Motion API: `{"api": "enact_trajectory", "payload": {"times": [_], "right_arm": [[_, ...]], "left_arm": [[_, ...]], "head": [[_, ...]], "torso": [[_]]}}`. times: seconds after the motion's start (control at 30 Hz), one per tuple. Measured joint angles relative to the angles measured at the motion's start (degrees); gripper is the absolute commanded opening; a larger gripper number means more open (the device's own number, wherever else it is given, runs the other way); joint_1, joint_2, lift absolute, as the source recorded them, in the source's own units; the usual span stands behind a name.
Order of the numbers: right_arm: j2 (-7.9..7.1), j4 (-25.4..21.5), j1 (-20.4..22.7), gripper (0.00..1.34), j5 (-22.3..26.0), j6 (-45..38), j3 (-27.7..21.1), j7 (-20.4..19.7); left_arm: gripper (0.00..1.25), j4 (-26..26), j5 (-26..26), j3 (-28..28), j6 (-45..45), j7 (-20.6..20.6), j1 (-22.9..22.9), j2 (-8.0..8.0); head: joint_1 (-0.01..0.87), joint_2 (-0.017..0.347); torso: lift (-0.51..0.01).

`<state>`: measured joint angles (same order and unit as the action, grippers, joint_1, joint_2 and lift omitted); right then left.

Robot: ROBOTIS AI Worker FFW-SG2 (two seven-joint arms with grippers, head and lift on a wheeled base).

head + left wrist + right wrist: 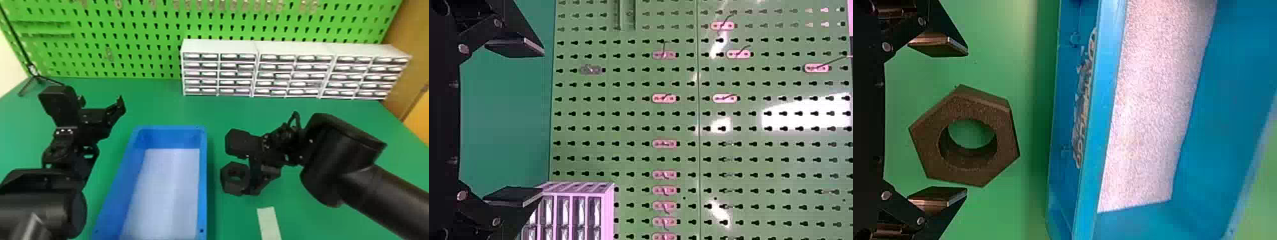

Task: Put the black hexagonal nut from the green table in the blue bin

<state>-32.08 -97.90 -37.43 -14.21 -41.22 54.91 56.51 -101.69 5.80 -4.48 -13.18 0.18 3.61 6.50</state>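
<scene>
A green pegboard [143, 44] is seen upright at the back, pierced by rows of dark keyhole-shaped slots. Small metal hooks [234, 4] are mounted across it, and glossy patches of light are reflected from it in the left wrist view. Against its foot, toward the right, white drawer cabinets [220, 47] are lined up side by side, divided into small compartments. A thin black stand [38, 78] is placed at far left. A pale flat strip [269, 223] is laid in the right foreground.
</scene>
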Motion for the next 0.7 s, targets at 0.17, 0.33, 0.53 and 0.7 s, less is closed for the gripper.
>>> {"api": "enact_trajectory", "payload": {"times": [0.17,0.33,0.53,0.7], "right_arm": [[0.23,1.0,-0.3,1.04,0.0,0.3,0.9,0.0],[1.13,2.7,-0.8,1.04,-0.8,1.1,2.0,0.0],[2.97,4.5,-0.9,1.04,-2.1,1.9,2.7,-0.1],[4.15,5.6,-0.7,1.04,-2.2,2.3,3.3,-0.3]], "left_arm": [[0.97,0.1,-0.1,0.0,0.0,0.0,0.1,0.00],[0.97,0.1,-0.1,0.0,0.0,0.0,0.1,0.00],[0.97,0.1,-0.1,-0.1,0.0,0.0,0.2,0.00],[0.97,0.1,-0.1,-0.1,0.0,0.0,0.2,0.00]], "head": [[0.686,0.028],[0.686,0.028],[0.686,0.028],[0.686,0.028]], "torso": [[-0.096],[-0.096],[-0.096],[-0.096]]}}
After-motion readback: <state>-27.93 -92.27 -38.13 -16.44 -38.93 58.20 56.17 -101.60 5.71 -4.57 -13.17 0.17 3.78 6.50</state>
